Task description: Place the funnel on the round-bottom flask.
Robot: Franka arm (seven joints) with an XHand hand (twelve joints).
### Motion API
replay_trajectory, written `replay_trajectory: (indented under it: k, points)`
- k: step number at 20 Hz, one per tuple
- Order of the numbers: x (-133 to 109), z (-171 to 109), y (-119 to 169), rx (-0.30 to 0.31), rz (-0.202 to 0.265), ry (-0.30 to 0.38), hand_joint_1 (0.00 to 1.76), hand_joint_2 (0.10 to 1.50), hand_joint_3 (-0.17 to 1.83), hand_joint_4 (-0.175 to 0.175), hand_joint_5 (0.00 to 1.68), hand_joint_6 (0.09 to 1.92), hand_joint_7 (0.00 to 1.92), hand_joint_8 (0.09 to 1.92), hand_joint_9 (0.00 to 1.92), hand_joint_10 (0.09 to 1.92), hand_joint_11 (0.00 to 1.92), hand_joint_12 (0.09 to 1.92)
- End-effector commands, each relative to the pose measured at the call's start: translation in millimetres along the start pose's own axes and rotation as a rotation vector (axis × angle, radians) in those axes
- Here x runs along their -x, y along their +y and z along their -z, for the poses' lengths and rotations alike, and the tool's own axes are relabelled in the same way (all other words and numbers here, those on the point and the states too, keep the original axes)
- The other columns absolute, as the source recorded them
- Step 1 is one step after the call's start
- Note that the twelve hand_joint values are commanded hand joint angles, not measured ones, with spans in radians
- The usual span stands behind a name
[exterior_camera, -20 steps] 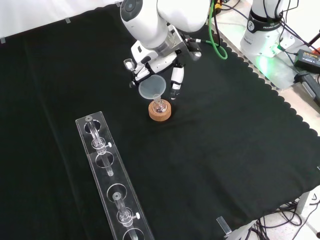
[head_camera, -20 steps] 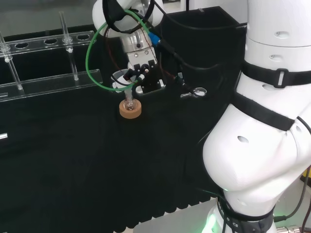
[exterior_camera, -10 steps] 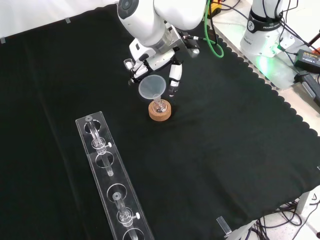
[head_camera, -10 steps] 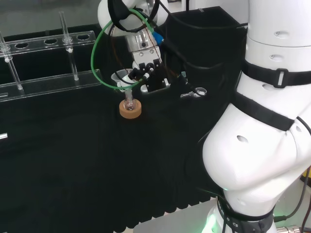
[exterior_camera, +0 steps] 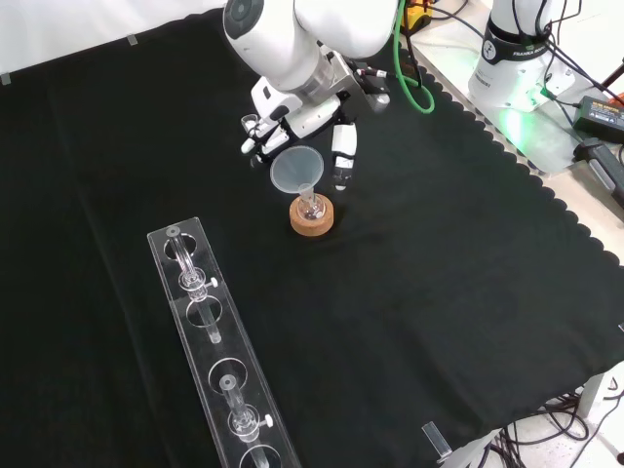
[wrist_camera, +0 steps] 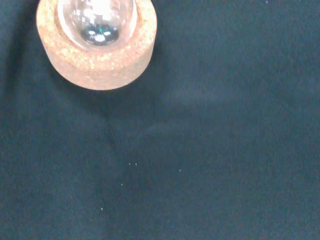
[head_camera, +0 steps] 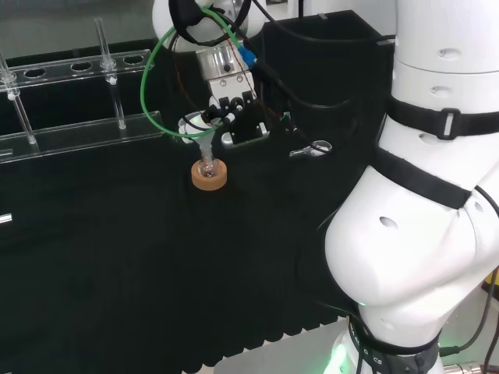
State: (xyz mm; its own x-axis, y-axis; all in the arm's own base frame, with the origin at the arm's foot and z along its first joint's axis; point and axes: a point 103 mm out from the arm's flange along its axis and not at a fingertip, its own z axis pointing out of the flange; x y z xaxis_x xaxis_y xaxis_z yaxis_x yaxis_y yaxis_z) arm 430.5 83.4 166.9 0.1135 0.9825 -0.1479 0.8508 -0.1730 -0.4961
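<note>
A clear funnel [exterior_camera: 295, 171] stands with its stem in the neck of the small round-bottom flask [exterior_camera: 311, 206], which rests in a cork ring [exterior_camera: 312, 218] on the black cloth. In the head view the funnel [head_camera: 195, 125] tops the flask [head_camera: 207, 165] and cork ring [head_camera: 209, 178]. The hand [exterior_camera: 304, 119] hovers just behind and above the funnel, open, with its fingers [exterior_camera: 342, 161] straight and spread to either side of the cone. No finger plainly touches the funnel. The hand [head_camera: 228, 109] sits right of the funnel in the head view. The wrist view looks down on the flask bulb [wrist_camera: 97, 20] and cork ring [wrist_camera: 95, 57].
A long clear rack [exterior_camera: 219, 356] with several tubes lies at the front left of the cloth, and runs along the back left in the head view as rack [head_camera: 78, 128]. A black box [head_camera: 327, 47] lies by the arm's base, and a small metal clip [head_camera: 310, 148] lies right of the hand in the head view. The arm's white links [head_camera: 421, 195] stand at the right.
The hand has risen a little and drawn back from the funnel. The funnel has stayed in the flask's neck without moving.
</note>
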Motion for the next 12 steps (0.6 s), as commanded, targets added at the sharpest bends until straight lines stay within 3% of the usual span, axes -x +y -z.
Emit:
replay_trajectory:
  k: [1,8,10,12]
  points:
    - [15.6,0.7,-4.8,0.041,0.021,-0.003,0.03,0.66,-0.01,-0.175,0.0,0.09,0.0,0.09,0.0,0.09,0.05,1.55]
    - [33.1,19.7,-0.1,0.127,-0.009,0.041,0.02,0.67,0.0,-0.175,0.0,0.09,0.0,0.09,0.0,0.09,0.0,1.52]
    - [50.2,32.9,-3.2,0.188,-0.014,0.092,0.02,0.67,0.0,-0.175,0.0,0.09,0.0,0.09,0.0,0.09,0.0,1.5]
    - [75.1,53.7,-13.3,0.29,0.039,0.195,0.02,0.67,0.0,-0.175,0.0,0.09,0.0,0.09,0.0,0.09,0.0,1.48]
